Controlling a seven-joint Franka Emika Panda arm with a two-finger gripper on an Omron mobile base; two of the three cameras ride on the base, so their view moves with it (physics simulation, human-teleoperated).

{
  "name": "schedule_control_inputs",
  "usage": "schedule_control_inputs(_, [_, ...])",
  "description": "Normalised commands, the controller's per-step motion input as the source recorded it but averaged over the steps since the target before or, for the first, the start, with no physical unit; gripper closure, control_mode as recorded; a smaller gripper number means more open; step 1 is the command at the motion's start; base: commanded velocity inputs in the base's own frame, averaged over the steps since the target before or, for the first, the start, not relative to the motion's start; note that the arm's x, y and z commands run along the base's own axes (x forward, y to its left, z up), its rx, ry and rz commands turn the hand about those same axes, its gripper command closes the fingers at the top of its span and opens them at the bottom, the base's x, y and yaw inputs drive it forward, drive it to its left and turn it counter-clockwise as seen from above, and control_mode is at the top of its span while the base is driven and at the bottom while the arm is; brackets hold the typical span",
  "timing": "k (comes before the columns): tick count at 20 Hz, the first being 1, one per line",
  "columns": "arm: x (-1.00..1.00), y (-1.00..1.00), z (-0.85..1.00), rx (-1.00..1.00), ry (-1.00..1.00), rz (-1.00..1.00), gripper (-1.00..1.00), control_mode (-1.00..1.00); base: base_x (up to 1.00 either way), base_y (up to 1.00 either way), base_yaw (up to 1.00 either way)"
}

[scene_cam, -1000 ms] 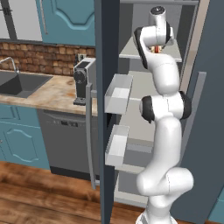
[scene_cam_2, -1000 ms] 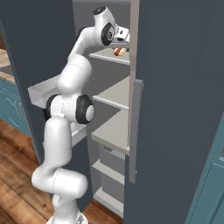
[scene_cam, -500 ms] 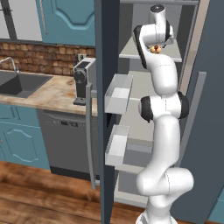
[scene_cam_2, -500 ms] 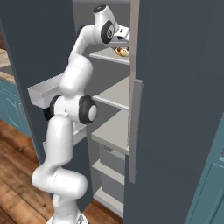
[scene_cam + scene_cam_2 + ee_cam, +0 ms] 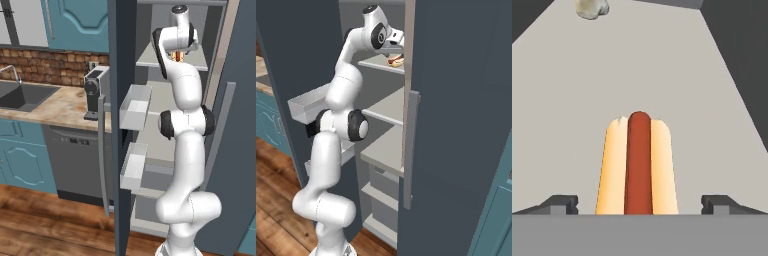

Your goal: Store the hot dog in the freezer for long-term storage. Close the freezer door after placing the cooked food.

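Note:
The hot dog (image 5: 637, 165), a tan bun with a red sausage, lies flat on the pale upper shelf (image 5: 677, 70) of the freezer (image 5: 381, 105). My gripper (image 5: 640, 204) is open, its two dark fingertips (image 5: 562, 204) wide apart on either side of the bun and not touching it. From the right base view the hot dog (image 5: 396, 61) sits near the shelf's front edge, just below the gripper (image 5: 397, 46). In the left base view the gripper (image 5: 178, 53) hangs over that same shelf. The freezer door (image 5: 123, 110) stands swung open, with white bins (image 5: 135, 105) inside.
A small whitish bulb (image 5: 592, 9) rests at the back of the same shelf. The closed right fridge door (image 5: 461, 110) borders the opening. A counter (image 5: 55, 107) with a dark appliance (image 5: 95, 92) and a sink (image 5: 20, 95) lies left of the open door.
The hand has lifted slightly and its wrist has turned a little. The hot dog stays on the upper shelf in nearly the same place.

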Motion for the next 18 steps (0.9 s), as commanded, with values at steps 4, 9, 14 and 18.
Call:
schedule_control_inputs(4, [-0.38, 0.10, -0.03, 0.00, -0.13, 0.00, -1.00, -1.00, 0.00, 0.00, 0.00])
schedule_control_inputs(9, [-0.17, 0.03, -0.06, 0.00, -0.22, 0.00, -1.00, -1.00, 0.00, 0.00, 0.00])
schedule_control_inputs(14, [-0.17, 0.00, -0.06, -0.01, -0.34, 0.00, -1.00, -1.00, 0.00, 0.00, 0.00])
schedule_control_inputs(18, [-0.17, 0.00, -0.17, -0.04, -0.35, 0.00, -1.00, -1.00, 0.00, 0.00, 0.00])
